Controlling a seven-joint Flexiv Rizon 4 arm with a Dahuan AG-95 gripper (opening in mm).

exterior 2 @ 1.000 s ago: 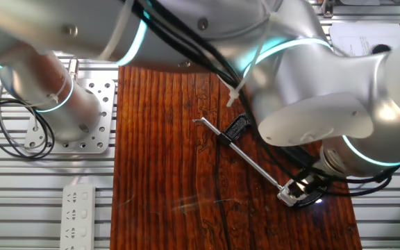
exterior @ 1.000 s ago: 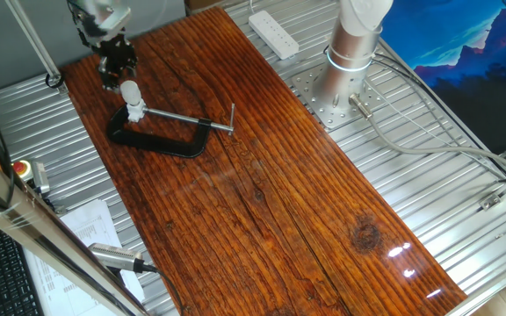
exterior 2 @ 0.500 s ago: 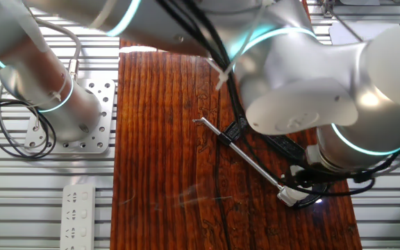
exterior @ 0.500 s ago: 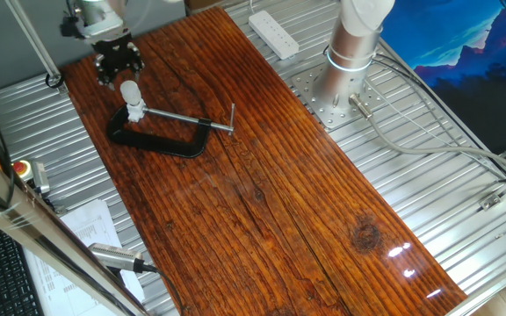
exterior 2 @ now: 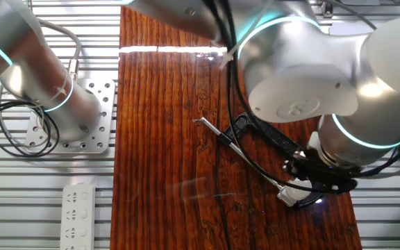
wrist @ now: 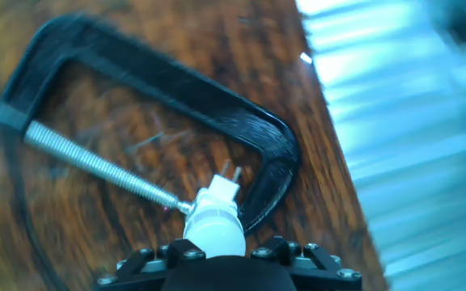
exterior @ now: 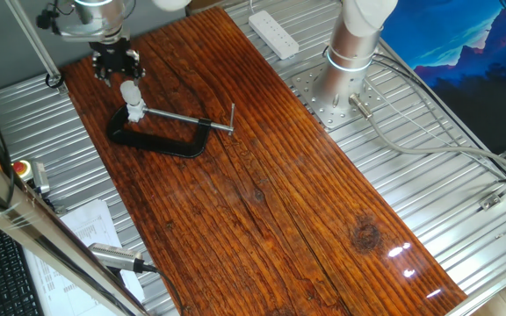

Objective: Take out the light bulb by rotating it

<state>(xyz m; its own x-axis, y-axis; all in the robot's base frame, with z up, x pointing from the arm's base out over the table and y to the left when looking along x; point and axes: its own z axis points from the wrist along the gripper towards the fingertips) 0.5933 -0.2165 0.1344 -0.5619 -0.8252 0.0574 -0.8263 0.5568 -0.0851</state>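
Bulb (exterior: 131, 92) seated in clamp (exterior: 161, 139); gripper (exterior: 115, 67), grip state indiscernible, at its 11 o'clock; removal pending.

A dark wooden tabletop (exterior: 262, 175) lies on a ribbed metal frame (exterior: 429, 175), with a white power strip (exterior: 273, 32) beside it.

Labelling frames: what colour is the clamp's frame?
Black C-clamp, clearest in the hand view.
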